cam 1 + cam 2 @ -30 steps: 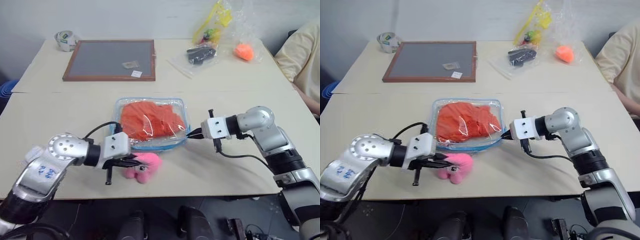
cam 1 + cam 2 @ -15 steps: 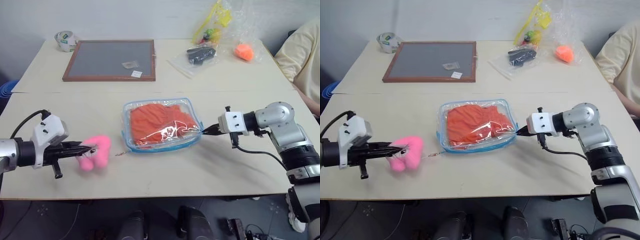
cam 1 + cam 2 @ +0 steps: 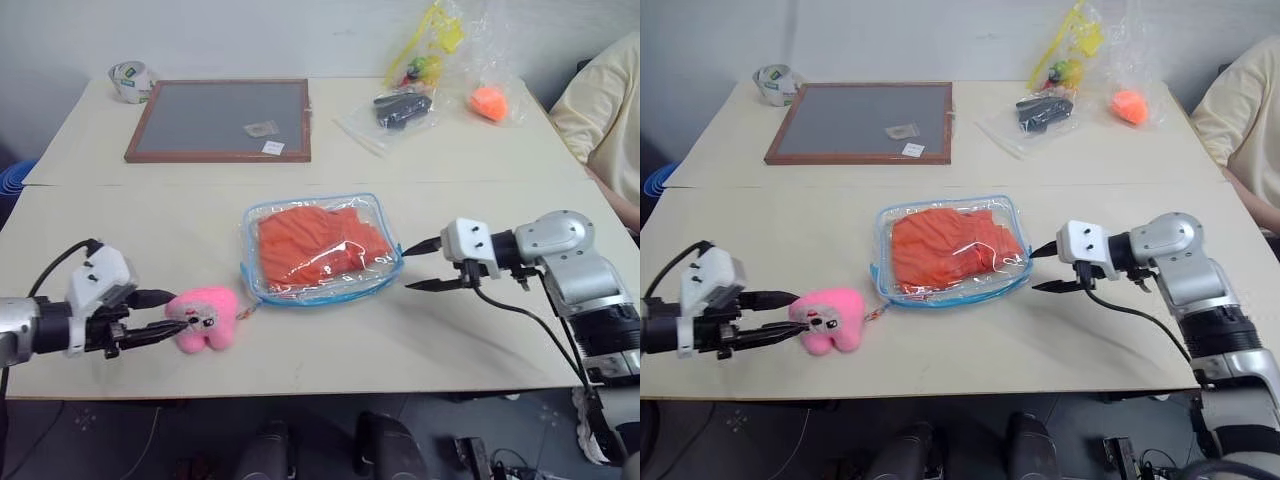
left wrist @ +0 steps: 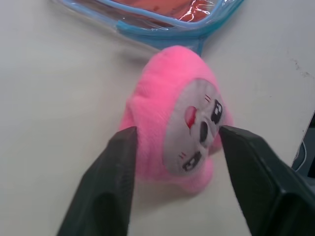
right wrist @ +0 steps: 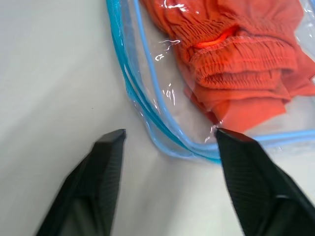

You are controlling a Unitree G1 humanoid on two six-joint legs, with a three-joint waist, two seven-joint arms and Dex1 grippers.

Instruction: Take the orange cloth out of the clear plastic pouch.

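Orange cloth lies inside the clear plastic pouch, mid-table.
Left gripper open astride the pink plush toy; right gripper open at the pouch's right edge, where the wrist view shows elastic gathers.

Two pale benches pushed together, seam between them; plain grey wall behind; dark floor below the near edge.

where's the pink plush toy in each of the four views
Left eye view: pink plush toy near the front table edge, left of the clear plastic pouch.
Right eye view: same spot, at the left gripper tips.
Left wrist view: centre, between the open black fingers.
Right wrist view: not in it.
Shared landmark: the pouch's light-blue edging.
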